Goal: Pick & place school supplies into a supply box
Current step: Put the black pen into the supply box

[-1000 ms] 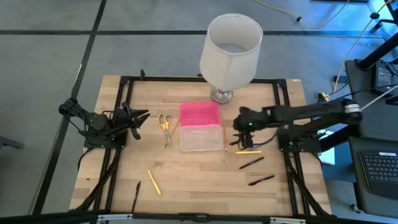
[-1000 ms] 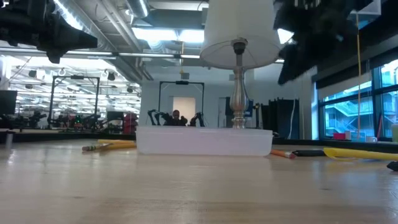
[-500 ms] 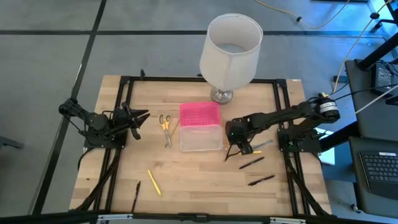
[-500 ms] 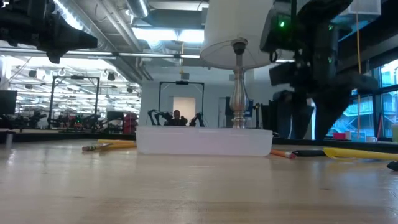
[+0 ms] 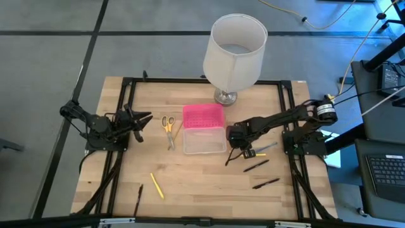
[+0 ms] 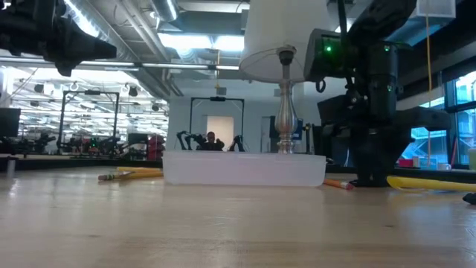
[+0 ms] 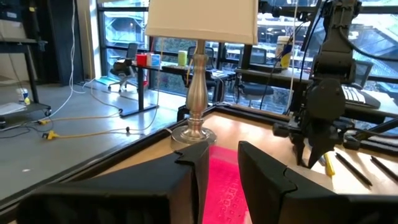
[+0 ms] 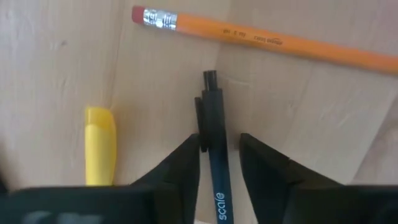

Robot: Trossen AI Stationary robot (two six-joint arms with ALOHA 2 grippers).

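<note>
The right gripper point(image 5: 235, 144) is down at the light wooden tabletop point(image 5: 202, 183), just off the 3 o'clock side of the flat clear plastic supply box with a bright pink lid point(image 5: 204, 128). Its fingers point(image 8: 180, 167) stand apart, straddling a black pen point(image 8: 214, 149) that lies flat on the wood; the gap is narrow, but whether they touch the pen cannot be told. An orange-yellow pencil with a pink eraser point(image 8: 261, 38) lies near the pen's tip, and a yellow highlighter point(image 8: 100, 146) lies beside the pen.

The left gripper point(image 5: 144, 119) waits at the box's 9 o'clock, fingers point(image 7: 196, 163) parted and holding nothing. Yellow-handled scissors point(image 5: 168, 126) lie between it and the box. A white-shaded lamp point(image 5: 233, 50) stands at the box's 12 o'clock.
</note>
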